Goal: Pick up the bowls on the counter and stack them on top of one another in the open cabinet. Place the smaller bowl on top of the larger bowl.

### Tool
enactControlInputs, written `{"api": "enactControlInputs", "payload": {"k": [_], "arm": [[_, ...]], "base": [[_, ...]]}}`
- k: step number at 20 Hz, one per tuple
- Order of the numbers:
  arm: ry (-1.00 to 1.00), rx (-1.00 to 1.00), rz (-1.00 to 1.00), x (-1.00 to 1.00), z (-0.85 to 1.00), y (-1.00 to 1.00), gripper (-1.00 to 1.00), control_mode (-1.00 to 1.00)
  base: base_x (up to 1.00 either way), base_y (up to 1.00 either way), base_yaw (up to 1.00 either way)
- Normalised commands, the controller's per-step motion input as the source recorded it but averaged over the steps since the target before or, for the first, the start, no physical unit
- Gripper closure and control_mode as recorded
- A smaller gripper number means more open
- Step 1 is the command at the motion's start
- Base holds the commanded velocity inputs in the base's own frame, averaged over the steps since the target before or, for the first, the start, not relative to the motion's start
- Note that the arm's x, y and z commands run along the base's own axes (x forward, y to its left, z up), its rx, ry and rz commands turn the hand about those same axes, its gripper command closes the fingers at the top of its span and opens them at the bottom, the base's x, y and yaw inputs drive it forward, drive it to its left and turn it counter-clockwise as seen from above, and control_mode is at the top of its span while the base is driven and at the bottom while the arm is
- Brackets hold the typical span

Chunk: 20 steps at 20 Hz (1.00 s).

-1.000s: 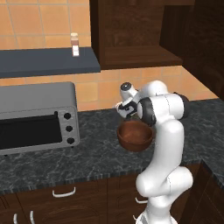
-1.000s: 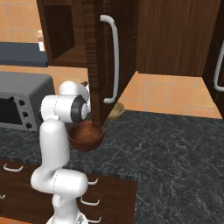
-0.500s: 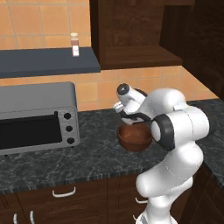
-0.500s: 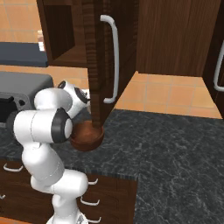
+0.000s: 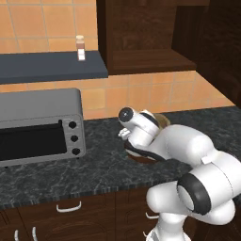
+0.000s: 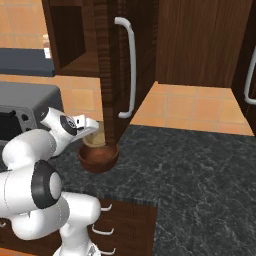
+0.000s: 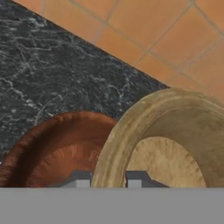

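Observation:
The larger bowl [image 6: 98, 159], dark reddish-brown, sits on the counter [image 6: 190, 170] under my hand. The smaller bowl [image 7: 175, 144], light tan, is tilted and overlaps the brown one [image 7: 52, 151]. My gripper [image 7: 108, 183] is shut on the tan bowl's rim, one fingertip on each side of it. From the right base the tan bowl [image 6: 96, 138] hangs just above the brown bowl at my gripper [image 6: 91, 131]. From the left base my arm hides most of both bowls: brown rim [image 5: 140, 158], tan edge [image 5: 161, 120]. The open cabinet [image 5: 146, 61] is above.
A silver toaster oven [image 5: 37, 124] stands on the counter to the left. A grey-blue wall shelf [image 5: 47, 66] holds a small bottle [image 5: 80, 48]. An open cabinet door with a white handle [image 6: 127, 65] hangs just right of the bowls. Orange tiled wall behind.
My elbow has swung out and down toward the cameras. The tan bowl has come away from the wall to over the brown bowl, which stays put.

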Motion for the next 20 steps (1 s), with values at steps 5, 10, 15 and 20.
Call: {"api": "enactControlInputs", "payload": {"k": [5,10,15,20], "arm": [[0.15,0.0,0.01,-0.26,0.0,0.3,1.0,-1.0],[0.0,-0.01,0.01,0.08,-0.19,0.0,1.0,-1.0],[0.01,0.0,0.0,0.01,-0.32,0.02,1.0,-1.0],[0.0,0.0,0.0,0.1,-0.1,0.0,-1.0,-1.0]], "base": [[0.0,0.0,0.0],[0.0,0.0,0.0],[0.0,0.0,0.0],[0.0,0.0,0.0]]}}
